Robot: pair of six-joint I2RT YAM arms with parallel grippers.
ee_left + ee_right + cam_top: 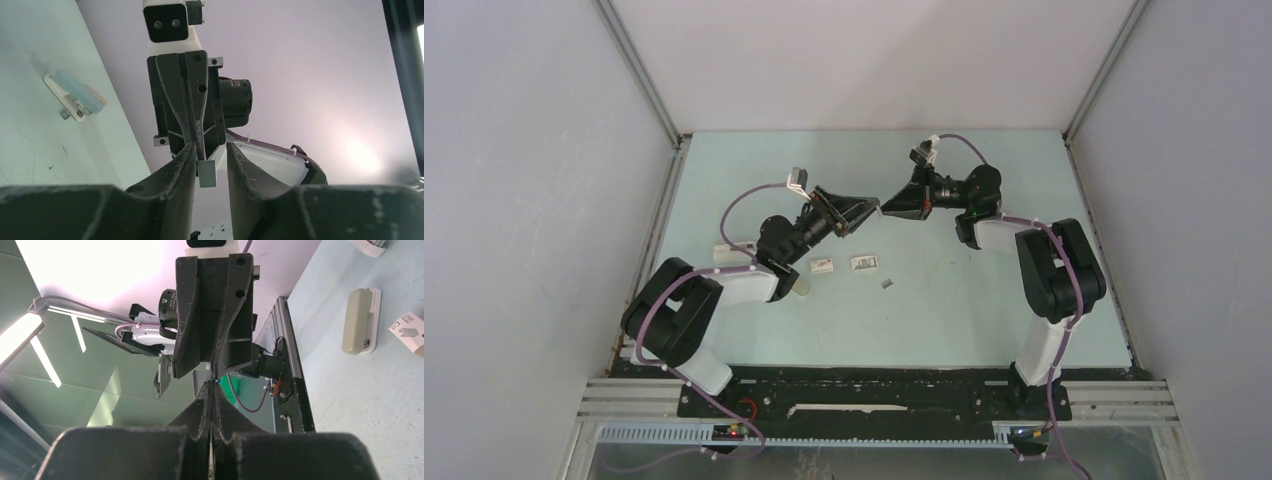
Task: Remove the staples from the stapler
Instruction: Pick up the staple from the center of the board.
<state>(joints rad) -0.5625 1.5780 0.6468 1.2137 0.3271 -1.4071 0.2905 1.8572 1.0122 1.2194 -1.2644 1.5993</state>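
**Staple strip held in mid-air between the two claws**

The staples [207, 174], a short, flat, silvery-grey strip, are held above the table [984, 320], well clear of the blue-topped stapler [75, 96] lying on it. The upper end of the strip is pinched by the right gripper [199, 146], whose fingers are pressed fully together on it. The lower end hangs between the fingers of the left gripper [211, 155]. These are parted. One pad lies at or against the strip's edge and a clear gap is left on the other side, so nothing is gripped there yet.

A handover from right to left is judged to be in hand. The strip is expected to be very light and stiff along its length but brittle. It is only glued wire, so it could be snapped or shed by a twist or a hard squeeze. The smooth metal is also likely to slip. It is best taken across its flat faces, low on the free end, with the pads square to it.
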